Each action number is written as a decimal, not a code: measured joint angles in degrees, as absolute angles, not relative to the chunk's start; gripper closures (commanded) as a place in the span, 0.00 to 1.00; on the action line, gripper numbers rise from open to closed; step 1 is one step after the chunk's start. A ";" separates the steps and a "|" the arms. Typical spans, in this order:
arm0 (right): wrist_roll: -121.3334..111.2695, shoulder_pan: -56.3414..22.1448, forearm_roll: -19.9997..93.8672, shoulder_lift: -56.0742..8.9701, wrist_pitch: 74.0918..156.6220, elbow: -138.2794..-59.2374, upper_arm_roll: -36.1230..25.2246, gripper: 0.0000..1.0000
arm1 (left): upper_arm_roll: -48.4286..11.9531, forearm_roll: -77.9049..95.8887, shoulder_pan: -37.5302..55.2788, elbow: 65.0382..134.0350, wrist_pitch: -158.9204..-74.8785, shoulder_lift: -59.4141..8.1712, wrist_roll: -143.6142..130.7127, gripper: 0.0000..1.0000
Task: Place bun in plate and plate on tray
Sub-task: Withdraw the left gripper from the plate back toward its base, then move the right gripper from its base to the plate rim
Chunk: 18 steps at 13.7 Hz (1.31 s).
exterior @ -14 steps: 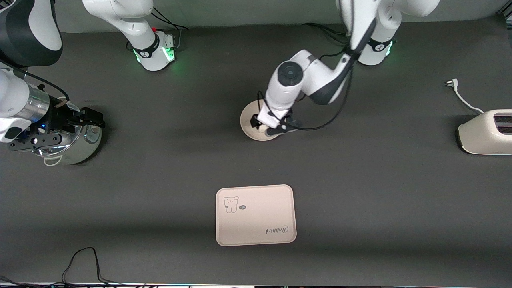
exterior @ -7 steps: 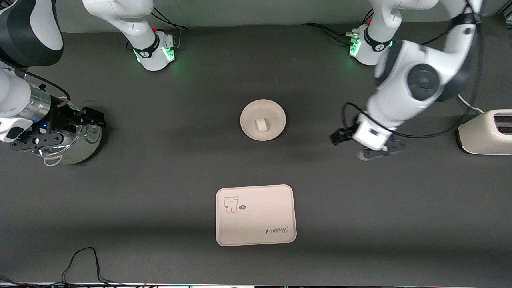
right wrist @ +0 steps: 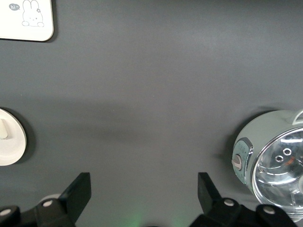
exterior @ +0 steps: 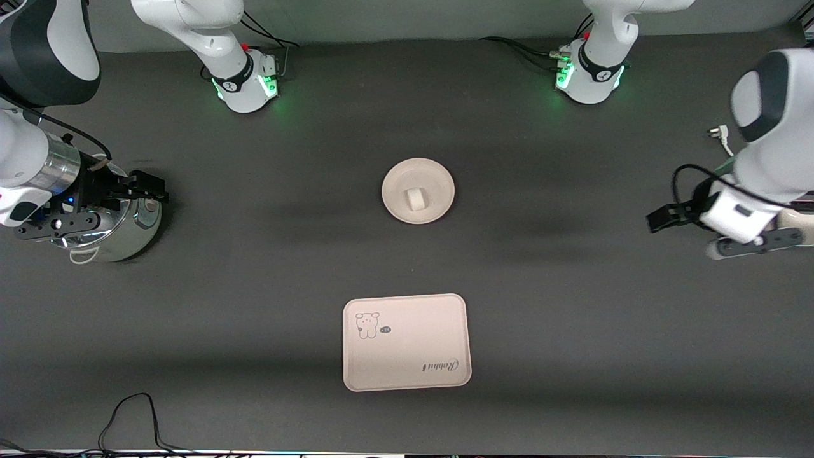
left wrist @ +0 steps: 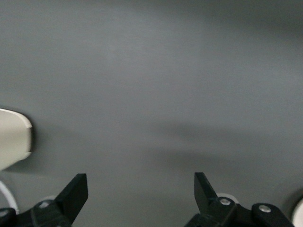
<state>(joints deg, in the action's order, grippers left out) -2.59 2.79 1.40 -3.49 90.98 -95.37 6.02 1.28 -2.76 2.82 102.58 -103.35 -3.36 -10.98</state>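
The bun [exterior: 416, 199] lies in the middle of the round plate [exterior: 397, 181], at the table's centre. The tray [exterior: 407, 341] with the bear drawing lies flat, nearer to the front camera than the plate. My left gripper [exterior: 738, 238] is open and empty [left wrist: 139, 182], up over the table at the left arm's end, by the toaster. My right gripper [exterior: 63, 226] is open and empty [right wrist: 144, 182], waiting over the pot at the right arm's end. The right wrist view shows the plate [right wrist: 12, 149], the bun [right wrist: 4, 128] and a tray corner [right wrist: 26, 19].
A silver pot [exterior: 124, 229] with a glass lid stands at the right arm's end; it also shows in the right wrist view [right wrist: 274, 161]. A cream toaster [left wrist: 14, 144] stands at the left arm's end, its plug [exterior: 718, 132] lying toward the bases.
My left gripper has let go of the bun in the plate and swung away from the plate to the left arm's end. The right arm has not moved.
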 measured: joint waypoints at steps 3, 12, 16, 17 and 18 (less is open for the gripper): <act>-2.59 2.79 1.41 -3.49 90.99 -95.41 6.02 0.00 | 1.95 -3.88 1.93 97.31 -97.02 -2.88 -9.70 0.00; -3.34 2.83 1.45 -3.60 90.90 -96.34 6.80 0.00 | 2.66 -2.82 1.95 91.54 -88.57 -5.15 -6.59 0.00; -3.29 5.53 1.37 -2.58 93.28 -96.18 6.76 0.00 | 2.52 -2.55 2.12 91.53 -88.55 -5.38 -6.38 0.00; -3.61 8.76 1.93 -2.24 93.42 -96.18 7.51 0.00 | 2.49 -2.54 2.15 91.54 -88.54 -5.43 -6.36 0.00; -4.24 11.66 2.99 -1.81 93.42 -96.17 8.38 0.00 | 2.51 -2.54 2.14 91.55 -88.54 -5.52 -6.36 0.00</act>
<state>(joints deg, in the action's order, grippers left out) -4.24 11.66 2.99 -1.81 93.42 -96.17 8.38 2.51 -2.54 2.14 91.55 -88.54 -5.52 -6.36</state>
